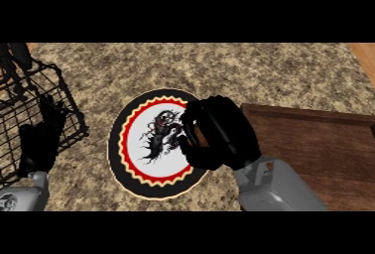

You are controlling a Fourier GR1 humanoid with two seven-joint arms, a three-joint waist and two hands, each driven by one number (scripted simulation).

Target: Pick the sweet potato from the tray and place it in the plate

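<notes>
Right hand (217, 134), black, fingers curled, over the right rim of the round black-and-red-bordered plate (150, 186). Sweet potato not visible; probably inside the curl, cannot confirm. Risk: letting go this near the rim could tip the load onto the speckled granite table (219, 64) or back toward the dark wooden tray (322, 144). Left hand (40, 144) rests with relaxed fingers beside a black wire basket (44, 89).
</notes>
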